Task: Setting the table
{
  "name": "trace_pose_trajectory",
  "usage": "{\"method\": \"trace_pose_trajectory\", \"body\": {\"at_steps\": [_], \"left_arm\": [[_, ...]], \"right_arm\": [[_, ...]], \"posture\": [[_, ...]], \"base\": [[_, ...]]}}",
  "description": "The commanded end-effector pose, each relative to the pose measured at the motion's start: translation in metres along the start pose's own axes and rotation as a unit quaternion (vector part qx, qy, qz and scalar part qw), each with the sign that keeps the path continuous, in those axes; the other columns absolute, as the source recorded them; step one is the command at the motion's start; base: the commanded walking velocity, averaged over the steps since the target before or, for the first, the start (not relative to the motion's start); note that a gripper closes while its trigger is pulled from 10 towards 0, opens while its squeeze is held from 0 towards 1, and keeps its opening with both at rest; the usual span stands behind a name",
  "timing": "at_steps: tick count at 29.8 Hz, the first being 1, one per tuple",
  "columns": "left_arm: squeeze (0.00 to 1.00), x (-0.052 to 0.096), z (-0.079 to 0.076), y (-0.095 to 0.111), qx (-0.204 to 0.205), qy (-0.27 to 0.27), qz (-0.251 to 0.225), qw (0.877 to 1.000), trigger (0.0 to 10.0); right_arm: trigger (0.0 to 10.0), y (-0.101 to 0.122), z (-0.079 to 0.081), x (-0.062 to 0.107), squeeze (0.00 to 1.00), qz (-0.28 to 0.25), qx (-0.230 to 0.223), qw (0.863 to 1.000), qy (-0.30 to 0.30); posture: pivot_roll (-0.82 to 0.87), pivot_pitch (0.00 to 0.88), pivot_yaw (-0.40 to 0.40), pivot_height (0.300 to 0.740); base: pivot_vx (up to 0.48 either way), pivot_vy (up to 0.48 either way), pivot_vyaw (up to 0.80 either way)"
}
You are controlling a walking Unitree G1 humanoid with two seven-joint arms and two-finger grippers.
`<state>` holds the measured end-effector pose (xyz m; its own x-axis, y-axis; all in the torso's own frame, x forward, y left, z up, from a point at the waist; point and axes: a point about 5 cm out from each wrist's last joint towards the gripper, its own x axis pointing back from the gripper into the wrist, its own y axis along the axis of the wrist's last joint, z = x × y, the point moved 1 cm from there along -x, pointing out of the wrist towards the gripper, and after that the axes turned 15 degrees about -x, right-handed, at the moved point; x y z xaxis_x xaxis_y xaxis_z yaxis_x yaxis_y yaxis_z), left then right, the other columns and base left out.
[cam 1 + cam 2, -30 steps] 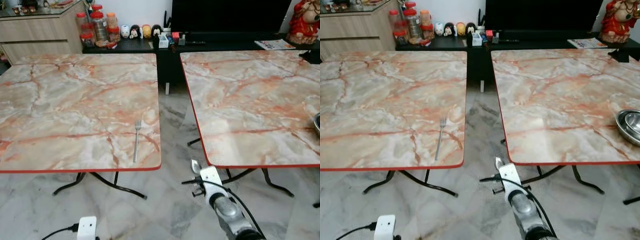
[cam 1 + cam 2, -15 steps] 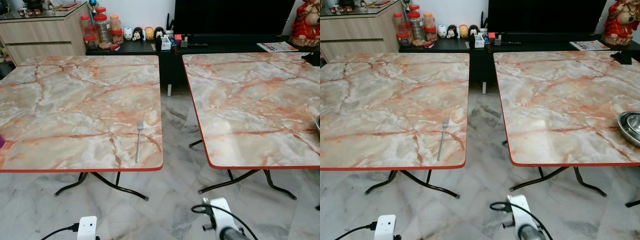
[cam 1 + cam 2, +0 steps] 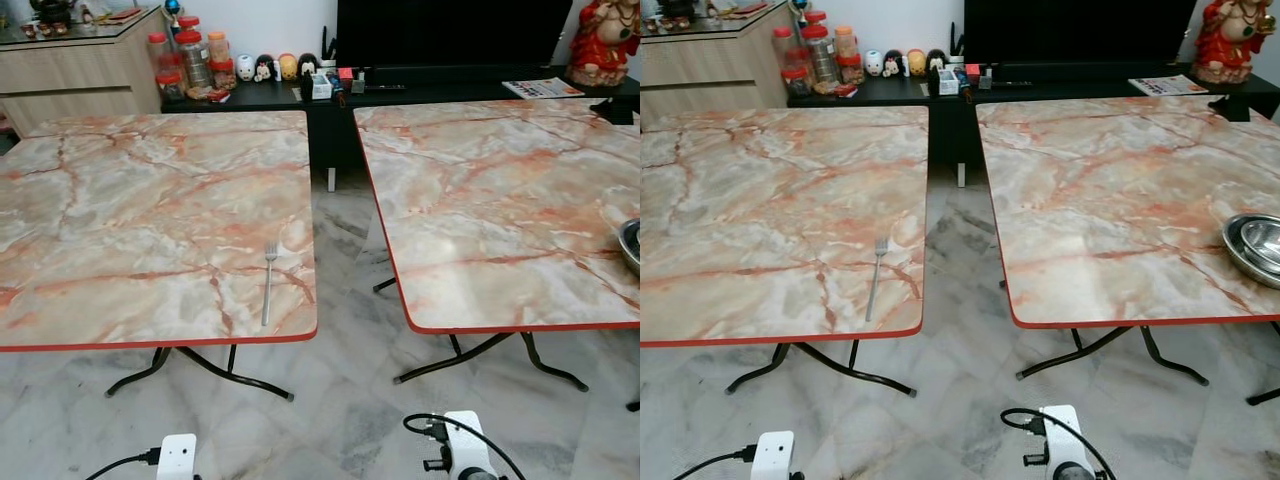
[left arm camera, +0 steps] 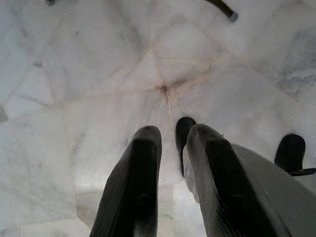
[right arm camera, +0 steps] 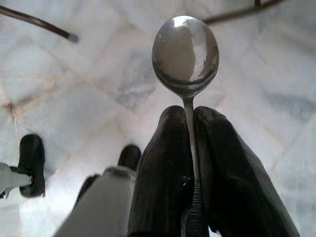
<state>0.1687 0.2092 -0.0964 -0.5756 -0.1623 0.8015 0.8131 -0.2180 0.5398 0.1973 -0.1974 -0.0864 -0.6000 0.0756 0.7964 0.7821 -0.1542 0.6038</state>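
A silver spoon (image 5: pixel 185 52) sticks out past the fingertips of my right gripper (image 5: pixel 187 112), which is shut on its handle above the marble floor. The right arm's white wrist (image 3: pixel 462 462) hangs low in front of the gap between two marble-topped tables. A fork (image 3: pixel 267 283) lies near the front right corner of the left table (image 3: pixel 120 200), tines away from me. Stacked steel bowls (image 3: pixel 1255 245) sit at the right edge of the right table (image 3: pixel 1120 190). My left gripper (image 4: pixel 172 136) hangs idle over the floor, slightly open and holding nothing.
Curved black table legs (image 3: pixel 225 372) stand under both tables, with a floor gap (image 3: pixel 340 240) between them. Behind are a black console (image 3: pixel 300 95) with jars (image 3: pixel 190 60) and figurines, a dark TV, a wooden cabinet (image 3: pixel 70 75) and a red statue (image 3: pixel 605 40).
My right arm has dropped from beside the right table's front corner to the bottom of the picture, carrying the spoon down with it. The camera has shifted slightly.
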Motion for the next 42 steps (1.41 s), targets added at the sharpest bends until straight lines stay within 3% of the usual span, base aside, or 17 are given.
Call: {"method": "trace_pose_trajectory", "body": {"at_steps": [1, 5, 14, 21, 26, 31, 42], "left_arm": [[0.0, 0.001, -0.002, -0.005, -0.007, -0.003, 0.013, 1.0, 10.0], [0.0, 0.001, -0.003, -0.004, -0.006, -0.004, 0.012, 1.0, 10.0], [0.0, 0.001, -0.005, -0.004, -0.005, -0.004, 0.012, 1.0, 10.0], [0.0, 0.001, -0.005, -0.005, -0.008, -0.004, 0.014, 1.0, 10.0], [0.0, 0.001, -0.004, -0.007, -0.01, -0.003, 0.016, 1.0, 10.0], [0.0, 0.002, -0.003, -0.009, -0.01, 0.0, 0.018, 1.0, 10.0], [0.0, 0.002, -0.004, -0.01, -0.017, -0.003, 0.019, 1.0, 10.0]], "right_arm": [[10.0, 0.005, 0.001, -0.001, 0.0, -0.006, 0.007, 1.0, 0.001], [10.0, 0.005, -0.001, -0.001, 0.0, -0.001, 0.029, 1.0, -0.002], [10.0, -0.008, -0.001, 0.001, 0.0, 0.029, 0.008, 1.0, 0.002], [10.0, -0.013, -0.002, 0.001, 0.0, 0.042, 0.015, 0.999, 0.003], [10.0, -0.017, -0.001, 0.002, 0.0, 0.05, 0.046, 0.998, 0.004], [10.0, -0.021, -0.001, 0.003, 0.0, 0.057, 0.015, 0.998, 0.001], [10.0, -0.023, -0.003, 0.004, 0.0, 0.057, 0.031, 0.998, 0.001]], "posture": [[-0.01, 0.0, 0.005, 0.732], [0.0, 0.0, -0.002, 0.732], [-0.01, 0.0, -0.004, 0.732], [-0.01, 0.0, -0.003, 0.732], [-0.01, 0.0, -0.004, 0.732], [-0.01, 0.0, -0.005, 0.732], [-0.02, 0.0, 0.012, 0.732]], "base": [[0.0, 0.0, 0.0], [0.0, 0.0, 0.36], [0.0, 0.0, 0.11], [0.0, -0.302, 0.0], [0.0, -0.325, 0.12], [0.0, -0.326, 0.24], [0.0, -0.325, 0.0]]}}
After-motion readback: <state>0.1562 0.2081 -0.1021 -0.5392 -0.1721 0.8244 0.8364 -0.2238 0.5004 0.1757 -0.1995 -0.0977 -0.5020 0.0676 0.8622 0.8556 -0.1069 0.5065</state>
